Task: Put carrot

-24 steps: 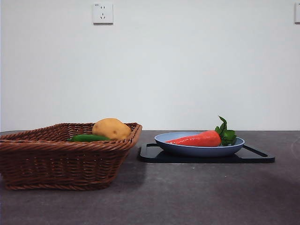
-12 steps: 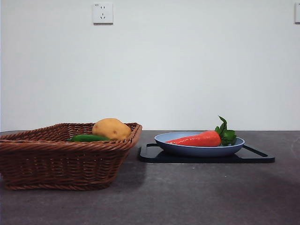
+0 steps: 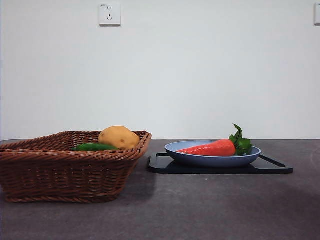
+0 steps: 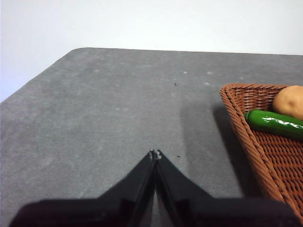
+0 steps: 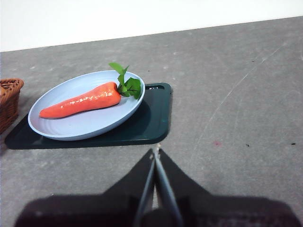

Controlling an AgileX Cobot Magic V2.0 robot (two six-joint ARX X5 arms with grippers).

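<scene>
Orange carrot (image 3: 210,148) (leafy) on plate (image 3: 200,159).

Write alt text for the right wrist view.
An orange carrot lies in a pale blue plate on a dark tray on a grey table. The right gripper, shut, waits nearby.

One carrot (image 3: 210,148) lies on one blue plate (image 3: 212,160), which sits on one dark tray (image 3: 272,165). One wicker basket (image 3: 65,172) holds two vegetables: one potato (image 3: 118,137) and one green pepper (image 3: 93,147). That makes three vegetables in all. One grey worktop (image 3: 210,210) carries everything. Two grippers show in the wrist views, the left gripper (image 4: 155,153) and the right gripper (image 5: 155,152), each with two fingers. One socket (image 3: 109,14) shows whole on the wall.
</scene>
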